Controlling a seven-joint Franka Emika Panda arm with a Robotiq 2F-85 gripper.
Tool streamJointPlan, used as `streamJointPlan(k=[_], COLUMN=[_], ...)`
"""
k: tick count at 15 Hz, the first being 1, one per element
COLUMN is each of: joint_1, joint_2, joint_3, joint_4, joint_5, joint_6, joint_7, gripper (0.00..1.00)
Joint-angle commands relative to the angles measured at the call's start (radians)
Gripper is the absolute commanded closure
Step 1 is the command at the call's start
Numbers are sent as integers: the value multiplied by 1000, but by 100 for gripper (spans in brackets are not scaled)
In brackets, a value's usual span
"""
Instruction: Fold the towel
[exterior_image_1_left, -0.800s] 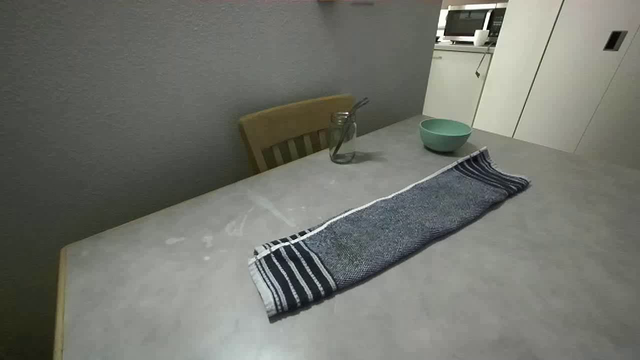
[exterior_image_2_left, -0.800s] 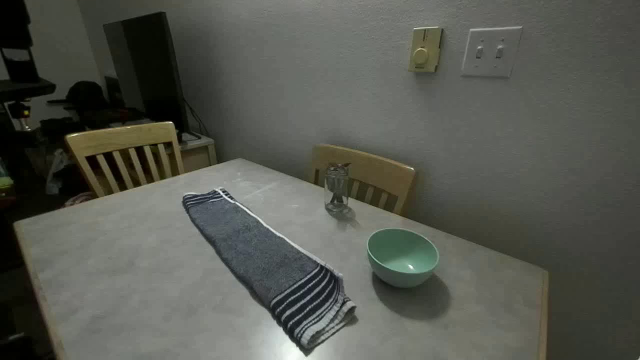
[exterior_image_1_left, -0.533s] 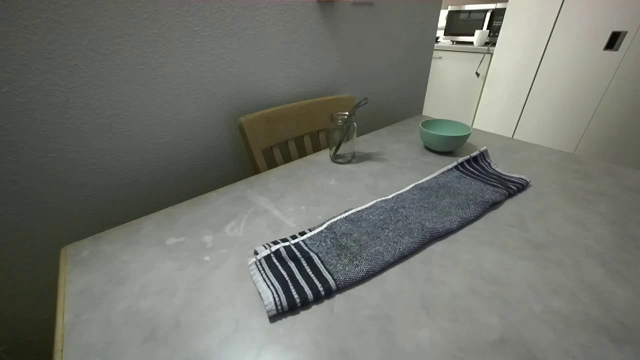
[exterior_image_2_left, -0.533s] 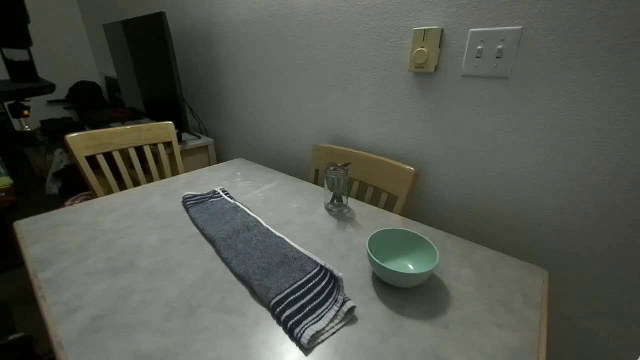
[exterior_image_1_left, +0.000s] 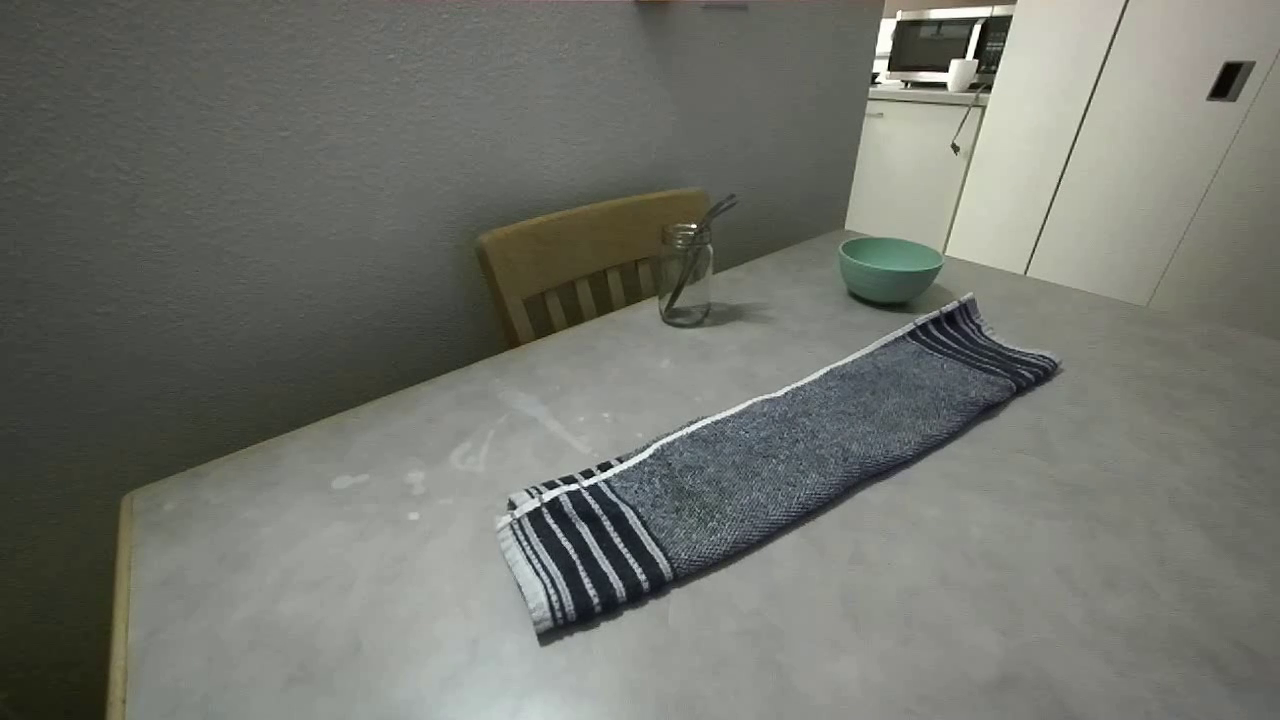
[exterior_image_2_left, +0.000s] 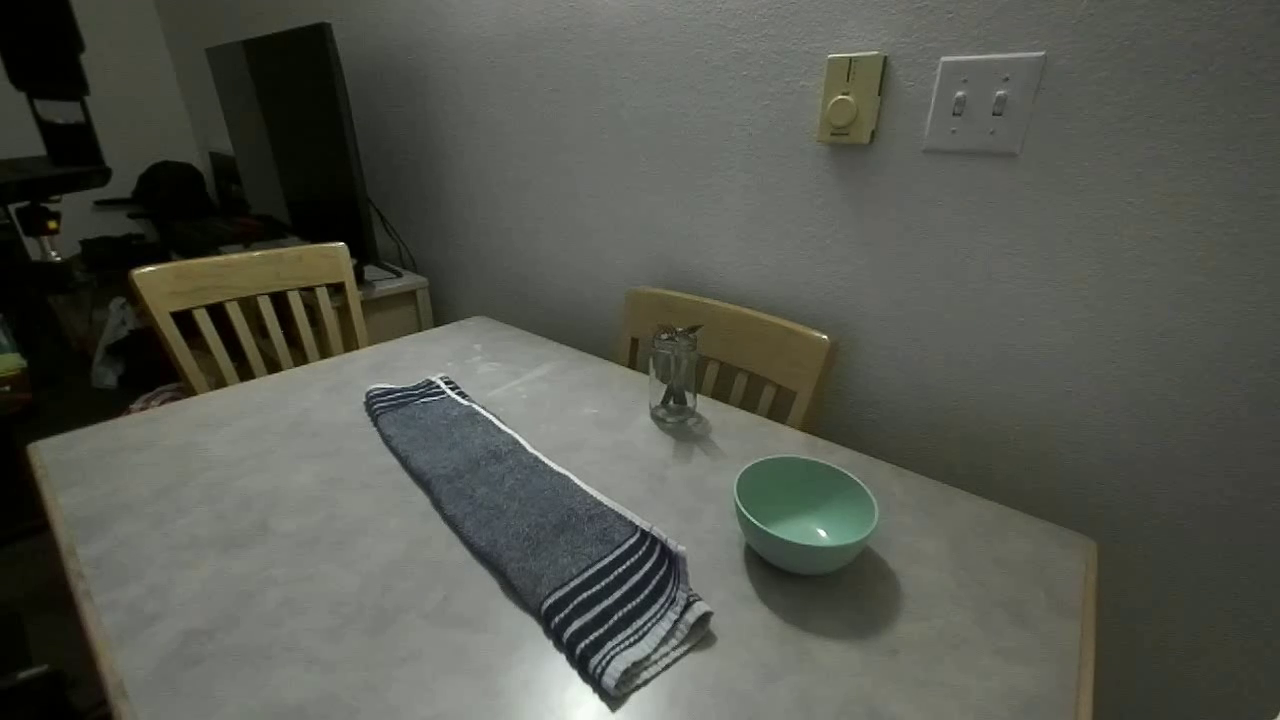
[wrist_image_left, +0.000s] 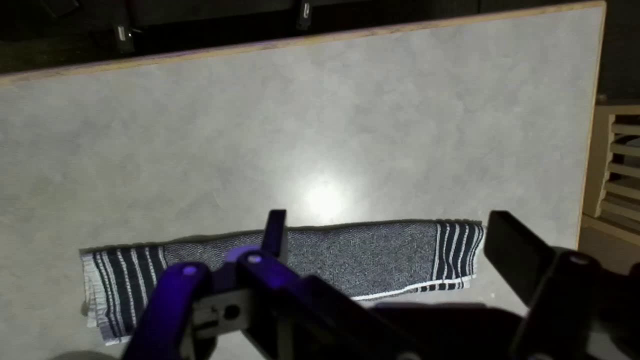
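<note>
The towel lies on the table in both exterior views (exterior_image_1_left: 830, 430) (exterior_image_2_left: 510, 490) as a long narrow dark blue-grey strip. It is doubled lengthwise, with white-striped ends and a thin white line along one long edge. A lower striped layer shows a little past that edge at one end. In the wrist view the towel (wrist_image_left: 360, 255) runs across the lower part, partly hidden by my fingers. My gripper (wrist_image_left: 387, 222) is open and empty, with its fingers wide apart above the table and not touching the towel. I cannot make out the gripper in the exterior views.
A green bowl (exterior_image_1_left: 890, 272) (exterior_image_2_left: 805, 520) stands near one striped end of the towel. A glass jar with utensils (exterior_image_1_left: 686, 285) (exterior_image_2_left: 672, 385) stands near the table's wall side. Wooden chairs (exterior_image_2_left: 245, 270) (wrist_image_left: 620, 170) stand at the table edge (wrist_image_left: 300, 42).
I cannot make out from the exterior views whether my gripper has shifted. The towel, bowl and jar have not moved.
</note>
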Motion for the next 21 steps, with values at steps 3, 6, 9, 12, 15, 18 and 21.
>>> streamJointPlan(k=[3, 6, 9, 12, 15, 18, 21], joint_1=[30, 31, 51, 51, 56, 57, 67], joint_2=[262, 240, 367, 380, 435, 555, 728], joint_3=[64, 79, 87, 87, 97, 120, 142], joint_4=[94, 67, 129, 145, 186, 284, 437], joint_5=[79, 63, 63, 63, 53, 50, 46], joint_6=[133, 131, 135, 134, 152, 193, 187], joint_7=[-6, -8, -26, -29, -30, 25, 56], gripper=[0, 0, 0, 0, 0, 0, 0])
